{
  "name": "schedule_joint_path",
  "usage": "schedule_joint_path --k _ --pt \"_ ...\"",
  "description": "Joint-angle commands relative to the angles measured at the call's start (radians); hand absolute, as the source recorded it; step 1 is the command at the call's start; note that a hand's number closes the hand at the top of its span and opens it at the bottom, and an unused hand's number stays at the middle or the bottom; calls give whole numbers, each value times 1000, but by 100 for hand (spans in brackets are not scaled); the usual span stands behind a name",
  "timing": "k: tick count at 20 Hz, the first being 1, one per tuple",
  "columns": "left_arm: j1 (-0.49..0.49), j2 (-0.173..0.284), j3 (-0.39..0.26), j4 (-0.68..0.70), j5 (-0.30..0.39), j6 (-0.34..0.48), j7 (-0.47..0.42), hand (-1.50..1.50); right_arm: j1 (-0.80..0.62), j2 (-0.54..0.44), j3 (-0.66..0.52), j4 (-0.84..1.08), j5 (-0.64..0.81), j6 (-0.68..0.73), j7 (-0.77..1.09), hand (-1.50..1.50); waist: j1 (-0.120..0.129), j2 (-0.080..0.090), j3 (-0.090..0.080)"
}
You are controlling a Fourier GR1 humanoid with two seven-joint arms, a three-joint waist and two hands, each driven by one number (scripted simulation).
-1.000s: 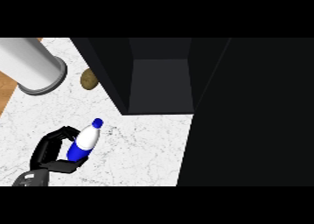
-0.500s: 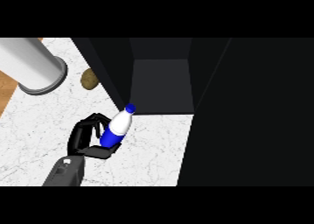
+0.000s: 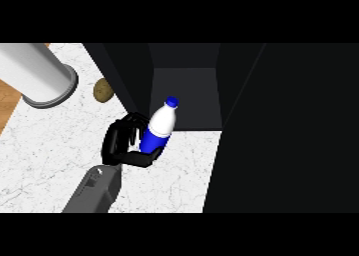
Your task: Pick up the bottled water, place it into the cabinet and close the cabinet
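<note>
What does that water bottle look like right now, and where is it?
The bottled water has a white body, a blue band round its lower half and a blue cap on top. It tilts slightly, cap pointing up and to the right, toward the open cabinet. The left hand holds it above the marbled counter, dark fingers curled round the blue lower part. Its cap sits at the cabinet's front edge, not yet fully inside.

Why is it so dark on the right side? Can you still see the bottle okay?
In the head view, the black cabinet fills the right, and its inside is only a dim grey. The bottled water, held in the left hand, stands out bright white and blue against it; the marble counter looks evenly lit.
</note>
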Motion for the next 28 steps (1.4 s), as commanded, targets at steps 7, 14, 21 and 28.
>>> schedule_joint_path --k 7,14,21,28 --pt "-50 -7 -196 -263 146 217 271 150 22 -2 35 -89 72 -24 43 -150 2 1 0" --pt "-211 -8 -282 -181 191 383 308 150 96 -47 38 -110 56 -8 -23 -150 -9 4 0" --pt "-405 -8 -322 -11 289 532 350 150 114 -73 -1 -124 -11 13 -53 -150 -25 8 0" --pt "-510 -8 -281 187 418 511 283 150 132 -73 -34 -98 -53 26 -97 -150 -38 13 0"
